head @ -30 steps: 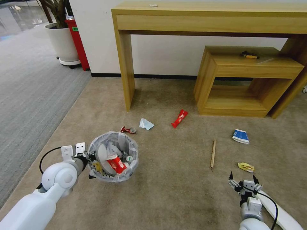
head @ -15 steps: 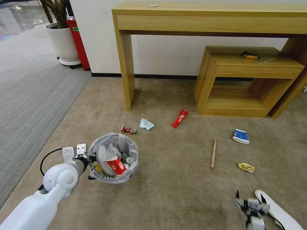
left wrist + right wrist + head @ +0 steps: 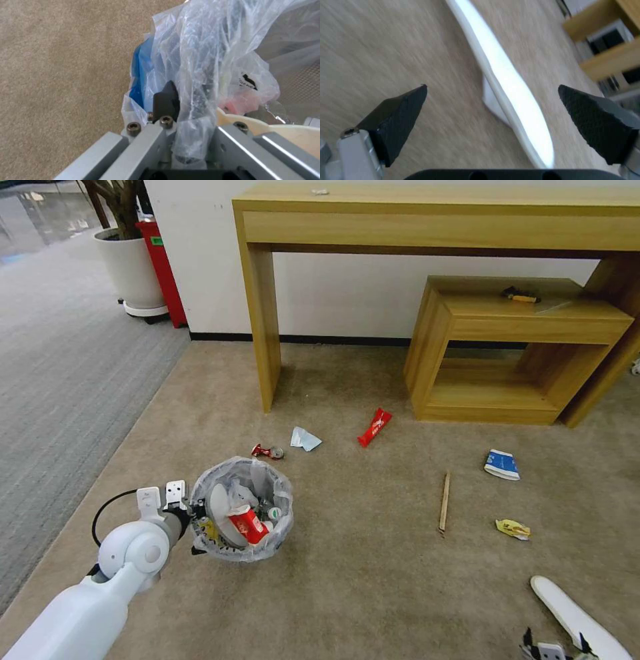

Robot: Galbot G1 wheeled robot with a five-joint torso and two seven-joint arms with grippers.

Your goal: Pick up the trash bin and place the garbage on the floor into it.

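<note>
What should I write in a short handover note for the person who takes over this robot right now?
Left gripper: shut on the trash bin rim.
Right gripper: open over the white slipper on the beige carpet.
Done: one slipper, a red-white cup and a bottle lie in the bin.
Left: slipper, red wrapper, crushed red can, white paper, wooden stick, carton, yellow wrapper.

Right gripper [image 3: 555, 645] cut off at pic's bottom edge; slipper [image 3: 579, 620] partly cropped too, blurred in wrist view.
</note>
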